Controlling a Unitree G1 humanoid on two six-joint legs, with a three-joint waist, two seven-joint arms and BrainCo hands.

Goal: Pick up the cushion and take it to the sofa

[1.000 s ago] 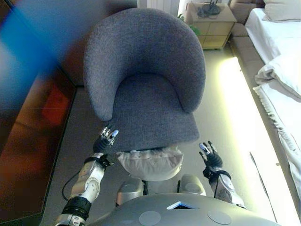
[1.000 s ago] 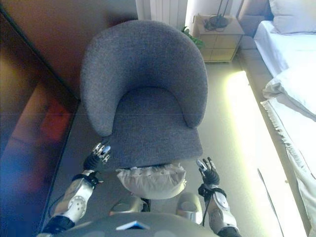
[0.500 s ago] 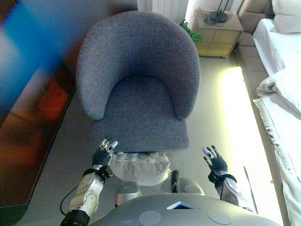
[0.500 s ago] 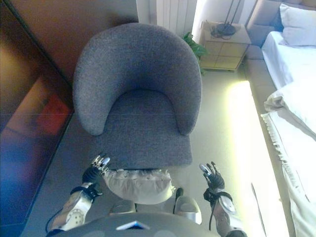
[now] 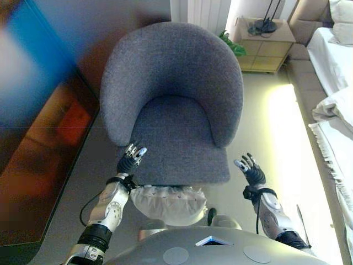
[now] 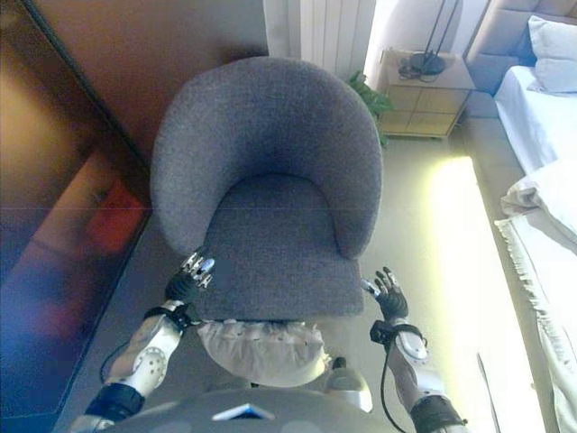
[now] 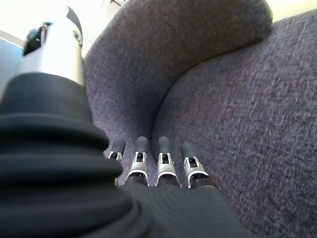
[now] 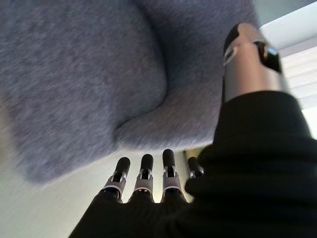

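Hands (image 5: 131, 160) higher; cushion (image 5: 168, 201) half hidden.

A wooden nightstand (image 5: 270, 47) stands at the upper right of the frame, with a dark lamp base (image 5: 266, 24) on top of it. Just to its left, a green plant (image 5: 234, 45) pokes out, and a white curtain hangs at the top edge. A bed (image 6: 550, 117) with white bedding fills the right side. A dark glossy panel (image 6: 63, 207) covers the left side. Pale floor (image 6: 451, 234) lies between.
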